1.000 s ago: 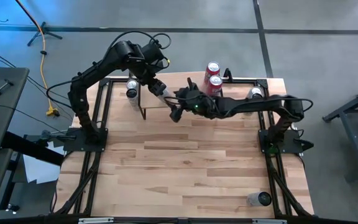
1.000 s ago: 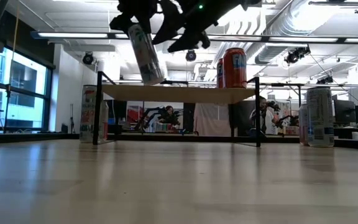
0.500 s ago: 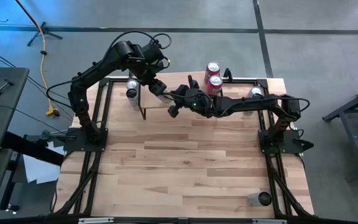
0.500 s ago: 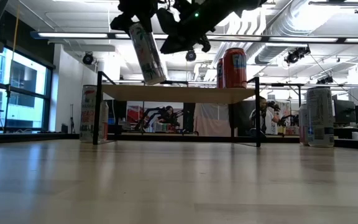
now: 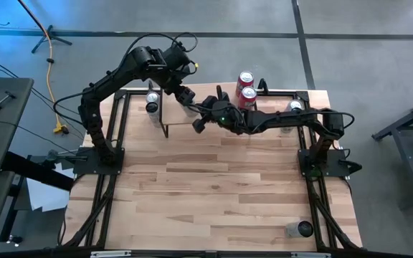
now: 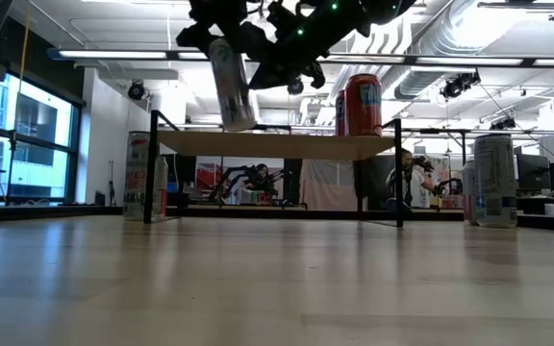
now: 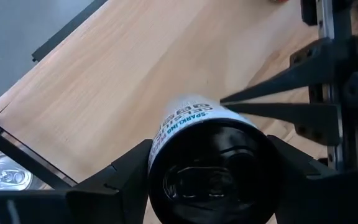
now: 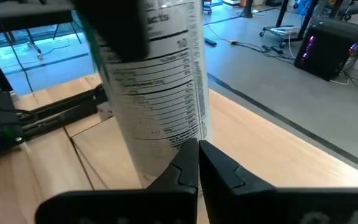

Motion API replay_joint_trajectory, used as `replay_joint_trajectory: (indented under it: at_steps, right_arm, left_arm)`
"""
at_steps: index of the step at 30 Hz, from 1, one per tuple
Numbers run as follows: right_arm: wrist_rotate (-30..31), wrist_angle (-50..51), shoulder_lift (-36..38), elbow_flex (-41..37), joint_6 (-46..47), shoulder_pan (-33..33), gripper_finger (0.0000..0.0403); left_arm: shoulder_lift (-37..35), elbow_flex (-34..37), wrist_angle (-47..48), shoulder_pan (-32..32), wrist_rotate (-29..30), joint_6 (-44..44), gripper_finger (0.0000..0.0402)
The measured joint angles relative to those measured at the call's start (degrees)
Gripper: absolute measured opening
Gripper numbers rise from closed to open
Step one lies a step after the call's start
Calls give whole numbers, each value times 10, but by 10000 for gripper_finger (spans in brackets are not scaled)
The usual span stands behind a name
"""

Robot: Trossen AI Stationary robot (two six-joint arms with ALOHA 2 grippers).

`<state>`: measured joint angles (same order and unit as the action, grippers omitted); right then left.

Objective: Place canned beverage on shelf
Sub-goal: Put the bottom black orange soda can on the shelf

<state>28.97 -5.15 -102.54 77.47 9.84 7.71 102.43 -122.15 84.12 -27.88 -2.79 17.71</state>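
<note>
1. The table [image 5: 214,186] runs wide and pale under me, with my two arms reaching in from either side toward its far edge.
2. The shelf [image 6: 277,145] stands at the far side of the table, plank top level on thin black legs.
3. Two red cans [image 6: 363,104] sit upright on the shelf, at its right end in the low view.
4. My left gripper [image 5: 183,95] hangs above the left part of the shelf, fingers pinching the white can [image 6: 231,85] at its top end.
5. The white can is tilted, its lower end just above the plank, not resting on it as far as the low view shows.
6. My right gripper [image 8: 198,163] is right beside that can, fingers pressed together, tips pointing at its printed side; I cannot tell whether they touch it.
7. A silver can [image 5: 152,107] stands on the table just left of the shelf.
8. Another can [image 5: 295,107] stands near the right arm's base, and one more can [image 5: 299,229] stands at the near right corner.
</note>
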Motion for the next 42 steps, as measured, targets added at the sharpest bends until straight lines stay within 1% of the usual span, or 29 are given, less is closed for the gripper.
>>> replay_joint_trajectory:
  at_steps: [3,9,12,15,19,22,32,38,42]
  right_arm:
    - [-3,0,0,0,6,0,0]
    - [-16,-3,0,0,4,0,0]
    - [-19,-3,0,0,5,1,0]
    - [-22,-3,0,0,6,2,0]
    - [-23,-3,0,0,6,2,0]
    - [-23,-2,0,0,6,2,0]
    - [-22,-2,0,0,4,2,0]
    - [-22,-1,0,0,4,2,0]
    - [-22,-1,1,0,2,2,0]
  left_arm:
    - [0,0,0,1,6,0,209]
    - [0,0,-6,2,49,13,209]
    - [0,4,-15,2,53,13,210]
    - [0,15,-23,2,54,13,222]
    - [-1,44,-42,2,54,12,246]
    - [-1,60,-28,2,52,12,261]
    - [0,62,-34,2,53,5,281]
    - [0,62,-34,2,40,-4,312]
    - [-3,58,-37,0,-9,-23,339]
